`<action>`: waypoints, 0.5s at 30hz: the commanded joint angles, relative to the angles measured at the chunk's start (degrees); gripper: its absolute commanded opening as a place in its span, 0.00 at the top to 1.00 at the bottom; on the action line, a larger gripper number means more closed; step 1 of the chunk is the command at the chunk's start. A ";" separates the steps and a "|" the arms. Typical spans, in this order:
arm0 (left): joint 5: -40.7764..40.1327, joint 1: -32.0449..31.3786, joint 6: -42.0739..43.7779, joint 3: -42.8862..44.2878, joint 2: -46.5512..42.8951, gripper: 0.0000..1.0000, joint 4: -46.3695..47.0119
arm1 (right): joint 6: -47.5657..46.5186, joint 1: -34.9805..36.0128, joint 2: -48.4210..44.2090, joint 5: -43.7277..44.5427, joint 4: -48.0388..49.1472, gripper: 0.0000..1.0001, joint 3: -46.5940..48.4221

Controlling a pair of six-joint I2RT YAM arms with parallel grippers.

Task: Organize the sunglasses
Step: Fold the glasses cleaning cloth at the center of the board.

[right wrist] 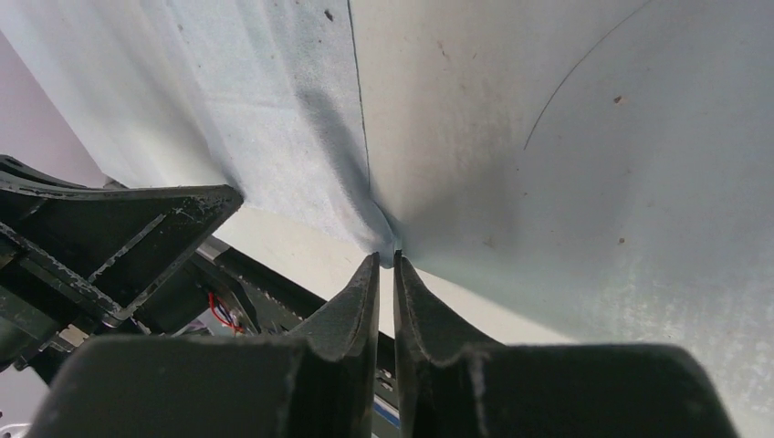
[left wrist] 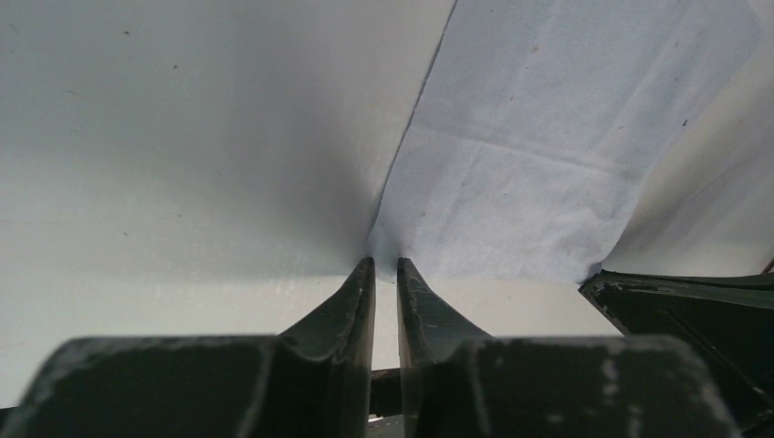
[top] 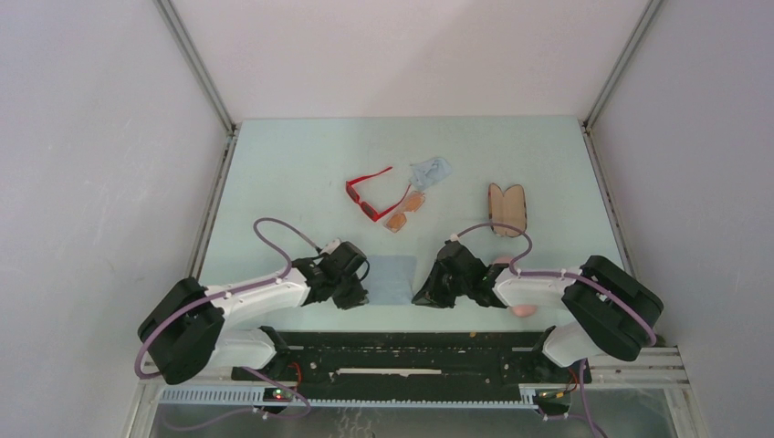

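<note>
the red sunglasses (top: 369, 197) lie open near the middle of the table (top: 292, 182), unfolded and uncased. the orange-lens pair (top: 407, 211) lies at their 4 o'clock, seemingly touching one red temple. a crumpled blue cloth (top: 431, 171) sits at 1 o'clock of the orange pair, and a tan case (top: 507, 208) lies well apart at 3 o'clock. at 6 o'clock a flat blue cloth (top: 392, 278) lies between both arms. the left gripper (left wrist: 384, 265) is nearly closed, pinching the cloth's near-left corner. the right gripper (right wrist: 386, 258) is likewise narrowed onto the near-right corner. a pink case (top: 523, 311) peeks from under the right arm. the task looks barely begun: both pairs are untouched, and the cloth is being handled first.
</note>
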 commanded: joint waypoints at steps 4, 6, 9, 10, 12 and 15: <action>-1.31 -0.38 -1.78 -1.43 1.51 0.94 0.86 | 1.24 0.41 0.81 0.71 3.07 0.94 -0.43; -1.95 -0.36 -1.93 -1.30 1.92 1.00 0.41 | 1.31 0.52 0.49 0.93 2.79 1.00 -0.51; -3.25 -0.38 -2.14 -1.22 1.51 1.00 -0.63 | 1.67 0.78 -0.23 1.11 2.30 1.00 -0.70; -3.87 -0.39 -2.23 -1.21 0.98 1.00 -0.98 | 1.80 0.86 -0.56 1.08 2.39 1.00 -0.88; -4.52 -0.37 -2.47 -1.46 -0.28 1.00 -1.37 | 2.01 0.97 -1.28 1.00 2.17 1.00 -1.11; -5.06 -0.39 -2.76 -2.11 -2.32 1.00 -1.91 | 1.67 1.25 -2.43 0.83 2.06 0.94 -1.31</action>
